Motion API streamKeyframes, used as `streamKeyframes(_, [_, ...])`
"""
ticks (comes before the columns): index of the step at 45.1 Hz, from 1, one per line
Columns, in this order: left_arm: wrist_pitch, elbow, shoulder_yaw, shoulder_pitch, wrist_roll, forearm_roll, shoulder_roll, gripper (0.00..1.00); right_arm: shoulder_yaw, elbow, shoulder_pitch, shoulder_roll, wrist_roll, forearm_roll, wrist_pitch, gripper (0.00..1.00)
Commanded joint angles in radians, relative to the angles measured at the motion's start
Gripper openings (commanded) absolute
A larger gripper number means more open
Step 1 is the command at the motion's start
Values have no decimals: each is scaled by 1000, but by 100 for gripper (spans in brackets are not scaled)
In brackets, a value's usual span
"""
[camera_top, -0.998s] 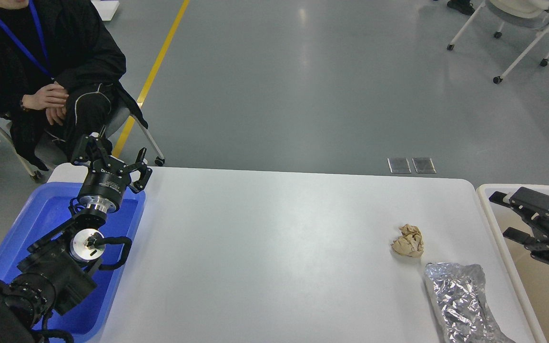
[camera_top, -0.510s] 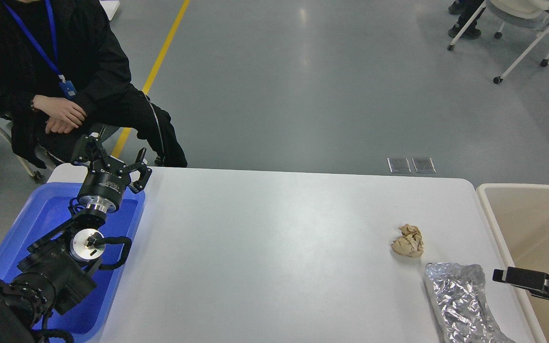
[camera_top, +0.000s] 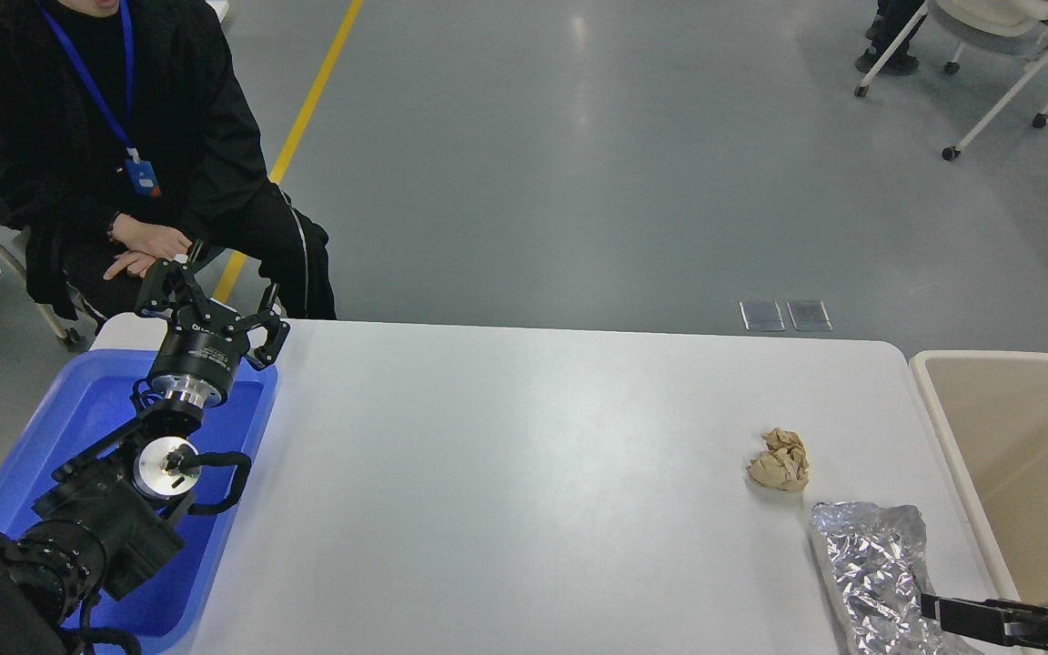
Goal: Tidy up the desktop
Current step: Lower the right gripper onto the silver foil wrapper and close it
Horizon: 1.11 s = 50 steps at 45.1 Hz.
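The white desktop (camera_top: 533, 473) carries a crumpled brown paper ball (camera_top: 779, 460) at the right and a crinkled silver foil bag (camera_top: 879, 573) just in front of it, near the front right corner. My left gripper (camera_top: 213, 296) is open and empty, held over the far end of the blue tray (camera_top: 78, 428). My right gripper (camera_top: 974, 619) shows only as one dark bar at the bottom right edge, next to the near end of the foil bag. Its fingers cannot be told apart.
A beige bin (camera_top: 1015, 437) stands off the right end of the desktop. A seated person in black (camera_top: 124, 155) is close behind the tray's far left corner. A wheeled chair (camera_top: 997, 55) stands far back right.
My right arm has dropped from over the beige bin to the bottom right edge beside the foil bag. The seated person has shifted. My left arm has not moved.
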Motion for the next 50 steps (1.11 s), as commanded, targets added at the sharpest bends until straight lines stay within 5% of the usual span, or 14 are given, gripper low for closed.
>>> streamKeyframes(1, [0, 0, 0, 0, 0, -1, 0, 100, -42, -97, 19, 74, 1, -89, -103, 99])
streamKeyframes(23, [0, 1, 0, 1, 0, -1, 0, 100, -114, -326, 37, 265, 6, -87, -121, 98])
streamKeyframes(35, [0, 1, 0, 0, 0, -1, 0, 100, -125, -380, 56, 298, 29, -90, -126, 84])
streamKeyframes(50, [0, 0, 0, 1, 0, -1, 0, 100, -206, -410, 94, 302, 32, -90, -169, 27])
